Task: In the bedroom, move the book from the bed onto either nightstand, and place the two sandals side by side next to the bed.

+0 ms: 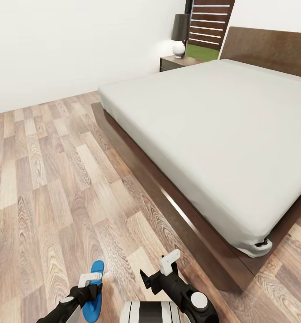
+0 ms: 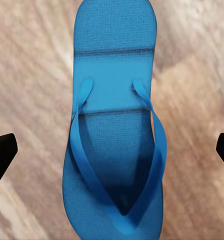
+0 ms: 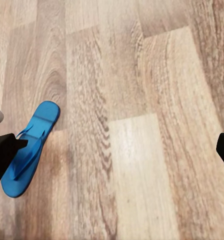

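Flanking bed (image 1: 222, 134), nightstand (image 1: 175, 62) (lamp (image 1: 180, 33) atop)

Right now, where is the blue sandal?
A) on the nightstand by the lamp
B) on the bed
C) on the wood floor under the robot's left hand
C: the blue sandal lies flat on the wood floor below the open left hand, apart from the bed.

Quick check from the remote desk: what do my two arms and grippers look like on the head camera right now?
Both arms are glossy black with rounded segments. The right arm carries a light grey round cap at a joint, and the left arm has a smaller pale disc. Each ends in white blocky fingers: left gripper, right gripper. In the wrist views the fingertips look black. No cables or markings are visible.
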Robot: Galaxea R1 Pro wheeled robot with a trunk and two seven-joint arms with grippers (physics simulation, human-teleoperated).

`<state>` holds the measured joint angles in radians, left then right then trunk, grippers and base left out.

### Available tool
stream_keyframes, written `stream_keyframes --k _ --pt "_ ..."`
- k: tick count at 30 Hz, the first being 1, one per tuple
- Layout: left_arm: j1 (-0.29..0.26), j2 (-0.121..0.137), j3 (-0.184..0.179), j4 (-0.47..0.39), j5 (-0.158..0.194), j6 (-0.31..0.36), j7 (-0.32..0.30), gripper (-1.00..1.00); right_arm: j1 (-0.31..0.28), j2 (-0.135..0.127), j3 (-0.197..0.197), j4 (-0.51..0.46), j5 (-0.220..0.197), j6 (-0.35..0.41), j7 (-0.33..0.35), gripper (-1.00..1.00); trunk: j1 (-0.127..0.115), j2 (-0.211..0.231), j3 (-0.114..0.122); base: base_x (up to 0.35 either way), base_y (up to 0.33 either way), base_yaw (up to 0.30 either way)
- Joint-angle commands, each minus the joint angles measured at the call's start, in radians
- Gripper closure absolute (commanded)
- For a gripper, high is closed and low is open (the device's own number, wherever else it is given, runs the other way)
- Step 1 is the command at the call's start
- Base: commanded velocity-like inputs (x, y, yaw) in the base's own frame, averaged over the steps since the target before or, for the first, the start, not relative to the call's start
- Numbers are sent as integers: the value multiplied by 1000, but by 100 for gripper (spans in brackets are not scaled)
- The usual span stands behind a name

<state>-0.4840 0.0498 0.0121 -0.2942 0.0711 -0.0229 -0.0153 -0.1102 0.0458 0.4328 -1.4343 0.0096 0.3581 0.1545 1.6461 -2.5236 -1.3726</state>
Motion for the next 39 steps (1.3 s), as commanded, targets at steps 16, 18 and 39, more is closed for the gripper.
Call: stream_keyframes --k 16,18,39 --pt "0 0 0 1 7 -3 -2 -100 0 0 0 -1 1 5 3 -100 0 0 -1 0 0 0" --pt "0 0 0 1 7 -3 -2 -100 0 0 4 -1 1 5 3 -100 0 0 -1 0 0 0" --pt "1 -1 0 3 7 -3 -2 -100 0 1 12 -1 1 6 3 -100 0 0 -1 0 0 0"
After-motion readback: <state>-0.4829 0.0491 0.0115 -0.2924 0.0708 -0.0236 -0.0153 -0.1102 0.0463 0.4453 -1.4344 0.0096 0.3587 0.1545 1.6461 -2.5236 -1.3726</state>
